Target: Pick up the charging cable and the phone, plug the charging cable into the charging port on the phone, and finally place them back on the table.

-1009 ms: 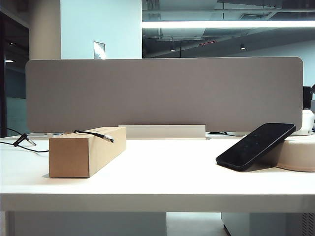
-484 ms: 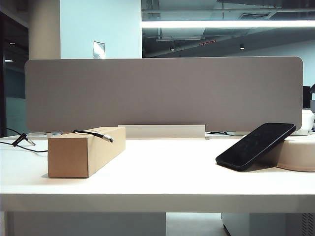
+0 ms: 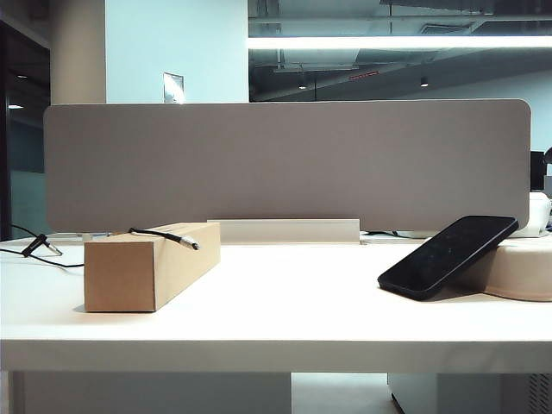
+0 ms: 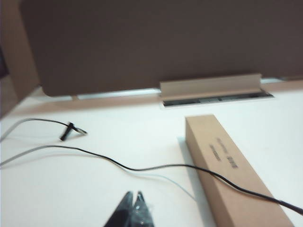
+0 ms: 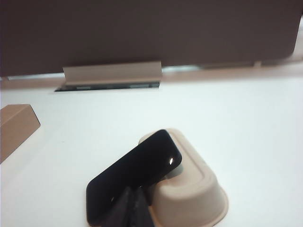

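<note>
1. Charging cable, a long thin black cord with a silvery plug, lies draped over the brown cardboard box at the left of the exterior view, plug jutting past the box's top edge; it has not shifted over the last second, so pickup has not begun.
2. Left gripper, jaws pressed together, sits at the lower edge of its wrist view, high above the table, well away from the cord.
3. Flat black glossy phone leans on the cream moulded tray at right, unmoved on the white table; nothing visible inside the tray.
4. Right gripper, jaws together, empty, high above the table, well short of the phone.
</note>
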Action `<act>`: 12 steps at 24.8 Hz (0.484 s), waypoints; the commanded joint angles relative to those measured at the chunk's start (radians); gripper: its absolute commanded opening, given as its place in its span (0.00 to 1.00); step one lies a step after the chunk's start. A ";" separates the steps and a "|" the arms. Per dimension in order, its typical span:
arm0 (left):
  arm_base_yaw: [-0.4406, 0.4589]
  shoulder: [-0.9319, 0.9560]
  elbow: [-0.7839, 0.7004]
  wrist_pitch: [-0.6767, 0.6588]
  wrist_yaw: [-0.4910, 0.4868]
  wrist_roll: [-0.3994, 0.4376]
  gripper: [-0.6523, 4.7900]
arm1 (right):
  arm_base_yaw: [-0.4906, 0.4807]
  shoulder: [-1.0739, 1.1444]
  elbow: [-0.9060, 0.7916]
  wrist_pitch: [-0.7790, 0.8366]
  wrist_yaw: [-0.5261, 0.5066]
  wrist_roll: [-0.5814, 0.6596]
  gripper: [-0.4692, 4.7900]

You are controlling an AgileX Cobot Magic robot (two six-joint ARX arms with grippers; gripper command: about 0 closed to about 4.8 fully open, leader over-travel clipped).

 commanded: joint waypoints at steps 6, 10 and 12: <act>0.001 0.200 0.084 0.012 0.115 0.000 0.11 | -0.001 0.219 0.092 0.027 -0.015 0.220 0.12; 0.001 0.323 0.156 0.006 0.169 -0.001 0.11 | -0.001 0.306 0.092 0.045 -0.137 0.269 0.21; 0.001 0.385 0.198 -0.002 0.181 0.000 0.11 | -0.001 0.351 0.092 0.048 -0.156 0.334 0.22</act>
